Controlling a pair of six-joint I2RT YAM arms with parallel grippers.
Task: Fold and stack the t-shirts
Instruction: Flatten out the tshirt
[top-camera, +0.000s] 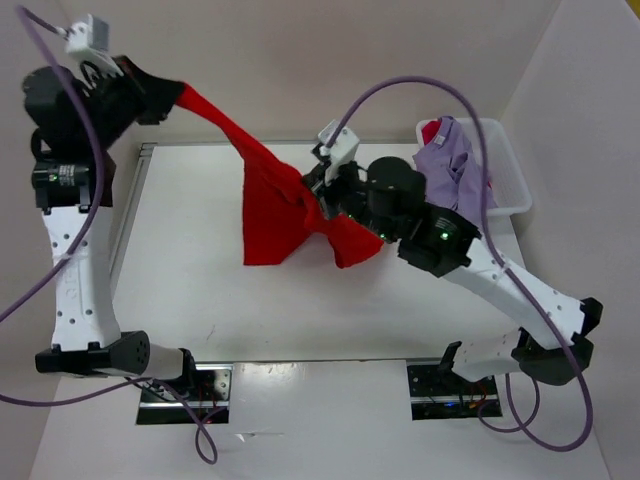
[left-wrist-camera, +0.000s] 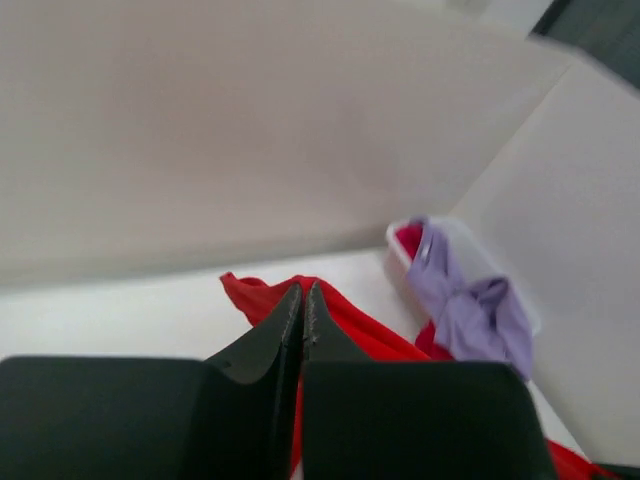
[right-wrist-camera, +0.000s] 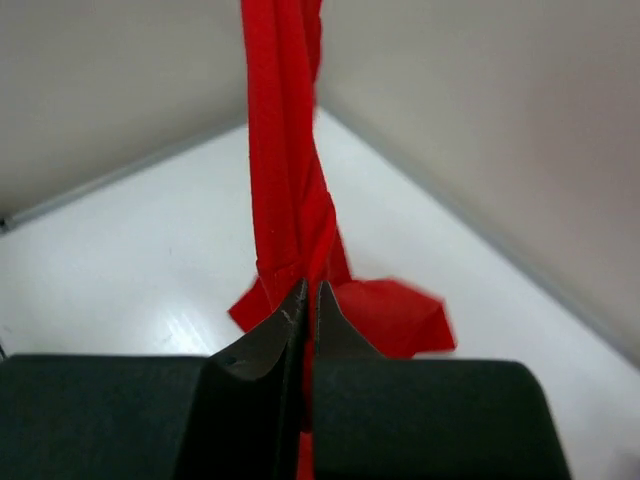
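Note:
The bright red t-shirt (top-camera: 268, 215) is stretched in the air between both arms, its lower part draping onto the white table (top-camera: 190, 270). My left gripper (top-camera: 172, 94), raised high at the back left, is shut on one end of it; in the left wrist view red cloth (left-wrist-camera: 350, 318) shows at the closed fingertips of this gripper (left-wrist-camera: 303, 300). My right gripper (top-camera: 313, 189) is shut on the shirt's middle. From the right gripper (right-wrist-camera: 308, 296) the cloth (right-wrist-camera: 285, 150) runs taut upward. The lavender t-shirt (top-camera: 450, 160) and a crimson one (top-camera: 432, 130) lie in the bin.
A white plastic bin (top-camera: 512, 165) stands at the table's back right corner, also visible in the left wrist view as the bin (left-wrist-camera: 470, 240) with the lavender shirt (left-wrist-camera: 465, 305). White walls close in the back and right side.

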